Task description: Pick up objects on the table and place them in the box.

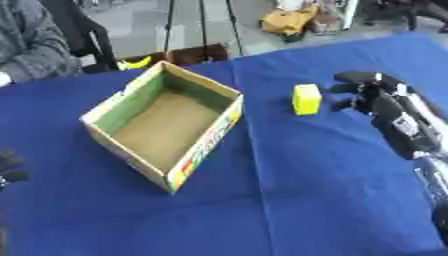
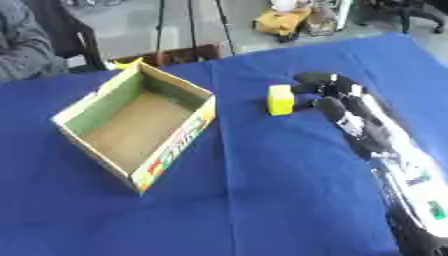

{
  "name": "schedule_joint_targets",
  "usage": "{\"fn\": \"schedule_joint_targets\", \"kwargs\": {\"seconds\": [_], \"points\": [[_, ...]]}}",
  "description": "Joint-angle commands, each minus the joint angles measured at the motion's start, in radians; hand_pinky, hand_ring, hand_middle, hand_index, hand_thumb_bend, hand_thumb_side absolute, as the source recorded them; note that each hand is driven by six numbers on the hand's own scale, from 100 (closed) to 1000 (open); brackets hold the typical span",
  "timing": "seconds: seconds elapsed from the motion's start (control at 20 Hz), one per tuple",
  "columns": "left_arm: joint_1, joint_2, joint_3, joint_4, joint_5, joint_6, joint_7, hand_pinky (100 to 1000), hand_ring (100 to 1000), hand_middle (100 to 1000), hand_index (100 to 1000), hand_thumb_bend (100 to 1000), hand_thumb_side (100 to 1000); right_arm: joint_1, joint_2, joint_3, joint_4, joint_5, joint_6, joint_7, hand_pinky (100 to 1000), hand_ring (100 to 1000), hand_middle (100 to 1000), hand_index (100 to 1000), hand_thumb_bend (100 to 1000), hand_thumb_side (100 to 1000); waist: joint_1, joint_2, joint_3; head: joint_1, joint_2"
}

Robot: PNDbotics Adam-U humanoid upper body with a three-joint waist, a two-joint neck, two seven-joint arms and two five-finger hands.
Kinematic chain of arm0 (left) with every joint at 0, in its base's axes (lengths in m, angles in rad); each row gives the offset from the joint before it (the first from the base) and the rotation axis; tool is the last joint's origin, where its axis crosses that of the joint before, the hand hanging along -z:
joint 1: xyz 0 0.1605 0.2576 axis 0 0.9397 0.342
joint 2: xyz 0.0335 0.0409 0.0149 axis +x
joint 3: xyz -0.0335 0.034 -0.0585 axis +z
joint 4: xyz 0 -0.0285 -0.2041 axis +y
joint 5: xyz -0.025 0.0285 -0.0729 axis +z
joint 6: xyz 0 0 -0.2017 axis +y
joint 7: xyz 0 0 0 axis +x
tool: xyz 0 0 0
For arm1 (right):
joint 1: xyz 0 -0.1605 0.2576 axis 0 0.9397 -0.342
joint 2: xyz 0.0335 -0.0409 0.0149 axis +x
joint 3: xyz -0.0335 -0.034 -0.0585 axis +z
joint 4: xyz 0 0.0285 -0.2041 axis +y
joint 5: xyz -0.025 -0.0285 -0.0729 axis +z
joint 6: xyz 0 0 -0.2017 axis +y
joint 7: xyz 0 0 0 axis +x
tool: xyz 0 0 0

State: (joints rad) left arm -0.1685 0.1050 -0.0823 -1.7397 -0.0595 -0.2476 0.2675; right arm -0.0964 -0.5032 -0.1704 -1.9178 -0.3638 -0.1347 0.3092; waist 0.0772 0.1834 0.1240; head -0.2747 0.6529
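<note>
A small yellow block stands upright on the blue tablecloth, right of the open cardboard box. The box is empty, with a brown floor and green inner walls. My right hand reaches in from the right and sits just right of the block, fingers spread toward it, with the fingers well above the block. A dark part of my left hand shows at the left edge of the left eye view; its fingertips are visible.
The blue cloth covers the table; its far edge runs behind the box. Beyond it stand chair legs, a brown crate and a yellow bag on the floor. A person's grey sleeve shows at the far left.
</note>
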Motion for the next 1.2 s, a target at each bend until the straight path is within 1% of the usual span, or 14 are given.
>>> {"fn": "schedule_joint_targets", "kwargs": {"seconds": [0.05,0.4,0.65,0.8,0.95,1.1,1.2], "points": [[-0.005,0.013,0.002,-0.02,-0.004,0.001,0.0,563,637,609,692,305,806,-0.028,-0.074,0.001,-0.007,-0.016,-0.025,0.002,683,811,804,775,616,544,-0.008,-0.018,0.003,-0.02,-0.017],[-0.003,0.018,0.001,-0.02,-0.006,0.001,-0.002,562,637,609,692,306,805,-0.093,-0.192,0.011,0.053,-0.014,-0.107,0.025,688,815,812,786,614,524,-0.015,-0.022,0.01,-0.045,-0.031],[-0.002,0.021,0.0,-0.019,-0.006,0.001,-0.003,562,637,609,692,308,804,-0.157,-0.281,0.027,0.127,0.032,-0.179,0.062,697,824,830,810,617,507,-0.019,-0.025,0.013,-0.051,-0.035],[-0.001,0.025,-0.001,-0.019,-0.007,0.001,-0.004,562,637,609,692,309,803,-0.206,-0.349,0.051,0.188,0.09,-0.242,0.102,706,838,846,831,625,507,-0.025,-0.026,0.021,-0.059,-0.034],[-0.003,0.027,-0.004,-0.019,-0.008,0.0,-0.006,562,637,609,692,310,803,-0.271,-0.409,0.088,0.283,0.17,-0.315,0.161,727,863,868,858,642,512,-0.033,-0.026,0.034,-0.067,-0.033],[-0.007,0.032,-0.007,-0.02,-0.009,-0.001,-0.009,562,637,608,692,310,802,-0.343,-0.441,0.119,0.402,0.259,-0.387,0.219,748,885,882,871,647,512,-0.041,-0.022,0.05,-0.077,-0.035],[-0.012,0.035,-0.008,-0.021,-0.009,-0.001,-0.011,562,637,608,692,311,802,-0.392,-0.446,0.133,0.495,0.328,-0.43,0.254,759,898,888,870,648,513,-0.046,-0.019,0.061,-0.084,-0.036]]}}
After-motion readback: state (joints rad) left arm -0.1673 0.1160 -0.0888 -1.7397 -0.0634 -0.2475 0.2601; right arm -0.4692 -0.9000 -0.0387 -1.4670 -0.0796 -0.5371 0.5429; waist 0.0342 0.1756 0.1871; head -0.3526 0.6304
